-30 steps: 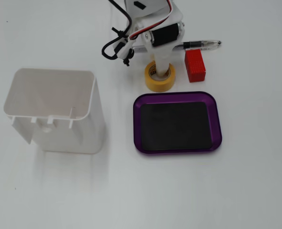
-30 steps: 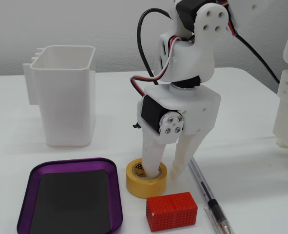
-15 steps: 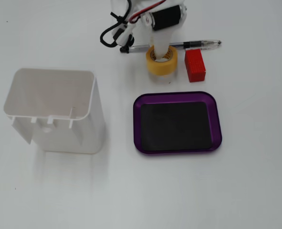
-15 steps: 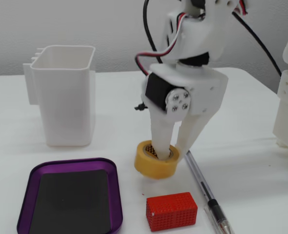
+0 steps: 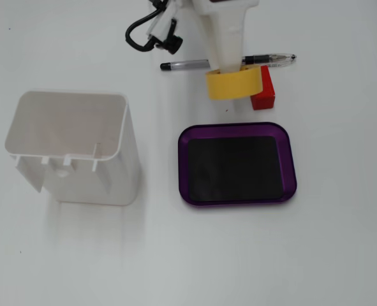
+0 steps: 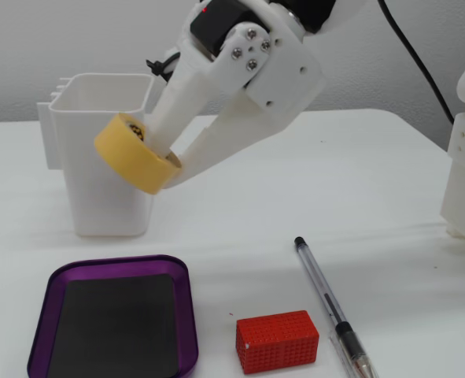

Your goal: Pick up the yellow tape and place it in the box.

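The yellow tape (image 5: 234, 85) (image 6: 132, 153) hangs in the air, tilted. My gripper (image 5: 232, 75) (image 6: 158, 160) is shut on it, one finger through the roll's hole and the other outside its wall. In a fixed view from above, the roll sits just past the far edge of the box (image 5: 237, 126), a purple tray with a black floor. In the fixed view from the side, the roll is well above the box (image 6: 186, 315) and in front of the white container.
A tall white plastic container (image 5: 73, 146) (image 6: 110, 157) stands beside the tray. A red block (image 5: 265, 96) (image 6: 278, 340) and a pen (image 5: 272, 59) (image 6: 326, 295) lie near the tray. A white structure (image 6: 464, 173) stands at the right edge.
The gripper has lifted the tape off the table, swung up and tilted it. In the side view the roll has travelled left, toward the tray side.
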Available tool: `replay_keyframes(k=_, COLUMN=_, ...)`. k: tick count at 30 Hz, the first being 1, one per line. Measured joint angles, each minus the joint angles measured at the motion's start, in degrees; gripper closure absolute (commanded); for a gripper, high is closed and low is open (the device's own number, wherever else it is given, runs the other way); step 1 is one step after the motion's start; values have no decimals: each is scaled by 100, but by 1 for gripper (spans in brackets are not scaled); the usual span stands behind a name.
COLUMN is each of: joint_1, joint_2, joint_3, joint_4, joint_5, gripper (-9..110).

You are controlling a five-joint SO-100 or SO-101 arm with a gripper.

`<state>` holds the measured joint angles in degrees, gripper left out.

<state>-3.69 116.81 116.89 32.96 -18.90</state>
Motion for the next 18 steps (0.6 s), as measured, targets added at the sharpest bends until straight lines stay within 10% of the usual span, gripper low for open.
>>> replay_keyframes(k=18, joint_1=0, joint_2=-2259, joint_3=-501, joint_4=-448, joint_5=0, gripper=96)
